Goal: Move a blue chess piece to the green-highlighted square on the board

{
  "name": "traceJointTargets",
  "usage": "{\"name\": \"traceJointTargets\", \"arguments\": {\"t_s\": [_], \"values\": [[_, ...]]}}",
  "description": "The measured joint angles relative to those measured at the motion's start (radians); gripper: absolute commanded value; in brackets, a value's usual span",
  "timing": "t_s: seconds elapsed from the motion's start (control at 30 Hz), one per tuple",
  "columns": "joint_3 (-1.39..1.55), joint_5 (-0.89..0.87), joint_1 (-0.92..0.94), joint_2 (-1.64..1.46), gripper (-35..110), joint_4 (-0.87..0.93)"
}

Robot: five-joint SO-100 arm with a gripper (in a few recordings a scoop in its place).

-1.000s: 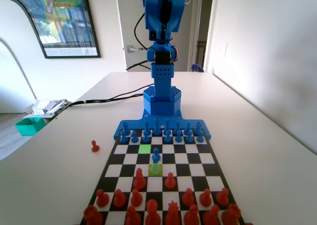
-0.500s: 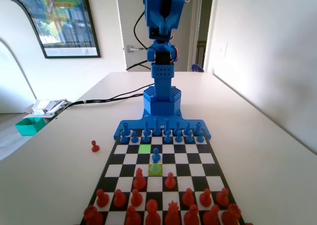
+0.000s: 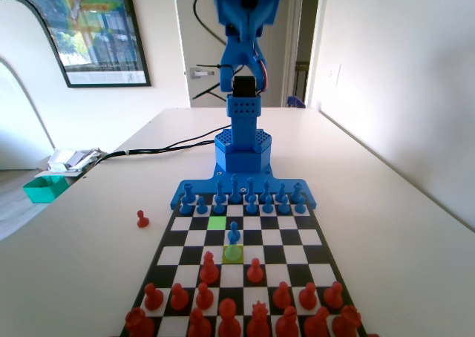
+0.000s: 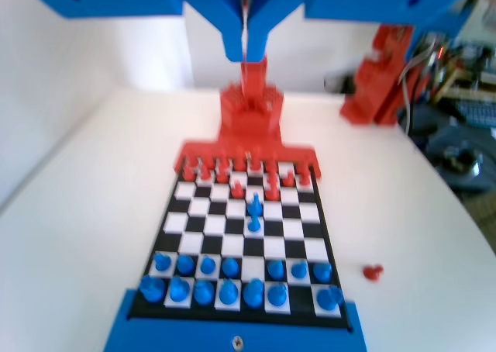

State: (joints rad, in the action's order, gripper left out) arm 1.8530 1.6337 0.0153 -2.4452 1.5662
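Plainly the job is hardly begun: the blue chess piece (image 3: 234,234) stands out on the board just in front of another blue one, upright with its long axis vertical, resting on a paler yellow-green square (image 3: 233,253). The green-highlighted square (image 3: 217,222) lies two rows farther on and one file to the left in the fixed view, just before the blue back ranks, and it is bare. In the wrist view the same piece (image 4: 254,212) stands mid-board. High above it, the end effector (image 4: 246,53) hangs with its jaws pressed together and holding nothing. Descent, grasp, carry and release are all left to do. One red pawn (image 3: 142,218) lies off the board on the table (image 3: 386,226).
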Motion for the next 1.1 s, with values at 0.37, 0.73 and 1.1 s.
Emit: {"name": "traceJointTargets", "arguments": {"t_s": [0.37,0.73,1.1], "values": [[0.014,0.020,0.091,0.374,8,-0.179],[0.048,0.081,0.101,0.655,9,-0.365],[0.213,0.192,0.060,0.756,10,-0.552]]}}
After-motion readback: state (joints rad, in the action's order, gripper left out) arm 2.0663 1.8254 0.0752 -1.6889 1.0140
